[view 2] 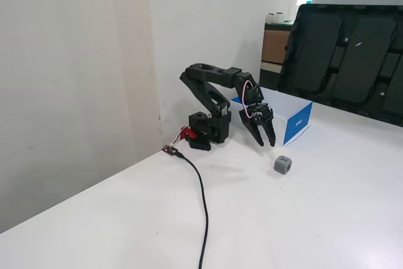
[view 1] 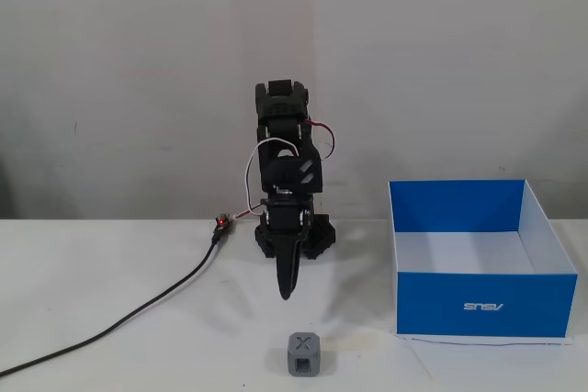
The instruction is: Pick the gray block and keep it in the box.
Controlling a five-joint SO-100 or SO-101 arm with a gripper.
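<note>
A: Where was the tool at that point?

B: Pointed down, hanging above the counter with a clear gap under the tips. In the other fixed view the tool had its two fingers slightly apart – nothing between them. In the front fixed view it read as a single dark wedge, so the gap couldn't be seen there.

A: And the gray block?

B: Sat on the counter, below the tool and a bit nearer the camera in the front fixed view, X face up. Not touching the tool. In the side fixed view the gray block was just past the fingertips, lower right of them.

A: Box?

B: The box was off to the right of the tool in the front fixed view, logo face forward. In the side view the box stood behind the tool.

A: Anything else?

B: Black cable ran from the arm base off to the left in the front fixed view – lay flat on the counter.
</note>
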